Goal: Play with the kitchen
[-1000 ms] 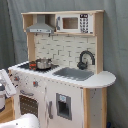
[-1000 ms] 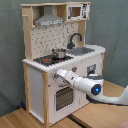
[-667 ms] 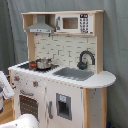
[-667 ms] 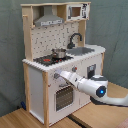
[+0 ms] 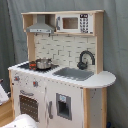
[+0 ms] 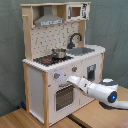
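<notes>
1. On the wooden tabletops [image 6: 30, 119], in front of a grey curtain [image 5: 10, 60], the kitchen [image 6: 47, 80] is seen upright in both exterior views.
2. Noted on it: pot [image 5: 43, 63] on the stovetop, grey sink [image 5: 74, 74], black faucet [image 5: 85, 59], hood [image 5: 41, 27], microwave [image 5: 72, 23].
3. Arm tip [image 6: 75, 81] is seen in the second exterior view, reaching toward the front panel just above the oven door [image 6: 64, 96], near the knobs [image 6: 56, 76].
4. Jaw state cannot be told; nothing is seen to be held.
5. Judgement: the unit is taken to be stiff, rigid board, heavy enough to stay put under light pushes.
6. Knobs and oven door handle [image 5: 27, 93] are judged the best holds, being small, hard and possibly slippery.
</notes>
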You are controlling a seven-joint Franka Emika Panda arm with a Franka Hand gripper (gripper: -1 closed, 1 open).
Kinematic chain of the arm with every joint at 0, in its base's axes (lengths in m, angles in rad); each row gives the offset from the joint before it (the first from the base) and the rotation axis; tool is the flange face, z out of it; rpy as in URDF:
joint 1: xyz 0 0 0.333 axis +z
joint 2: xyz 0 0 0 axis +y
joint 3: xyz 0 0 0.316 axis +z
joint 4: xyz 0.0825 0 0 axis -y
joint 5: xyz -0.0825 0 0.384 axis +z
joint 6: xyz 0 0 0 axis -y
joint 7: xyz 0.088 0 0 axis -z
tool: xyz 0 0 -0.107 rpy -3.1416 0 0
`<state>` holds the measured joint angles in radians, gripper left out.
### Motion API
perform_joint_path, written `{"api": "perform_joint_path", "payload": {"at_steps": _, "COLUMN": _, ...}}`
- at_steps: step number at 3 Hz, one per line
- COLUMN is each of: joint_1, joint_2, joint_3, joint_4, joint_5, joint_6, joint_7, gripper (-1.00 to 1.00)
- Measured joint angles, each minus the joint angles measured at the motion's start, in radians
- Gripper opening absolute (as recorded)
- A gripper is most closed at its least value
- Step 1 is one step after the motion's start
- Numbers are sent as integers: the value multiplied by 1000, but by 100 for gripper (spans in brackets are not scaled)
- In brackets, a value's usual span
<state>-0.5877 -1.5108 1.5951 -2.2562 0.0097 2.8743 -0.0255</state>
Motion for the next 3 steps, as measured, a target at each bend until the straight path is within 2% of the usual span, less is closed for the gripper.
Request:
{"api": "perform_joint_path", "payload": {"at_steps": 1, "joint_1": 59, "joint_2": -4, "joint_3": 5, "joint_4": -65, "joint_5": 0, "joint_6": 0, "joint_7": 62, "gripper": 100}}
{"api": "perform_joint_path", "payload": {"at_steps": 2, "joint_1": 107, "joint_2": -9, "joint_3": 7, "joint_4": -110, "joint_5": -1, "joint_6": 1, "joint_7": 146, "gripper": 100}}
{"api": "perform_joint_path", "payload": {"at_steps": 3, "joint_1": 134, "joint_2": -13, "joint_3": 16, "joint_4": -159, "joint_5": -1, "joint_6": 13, "joint_7": 251, "gripper": 100}}
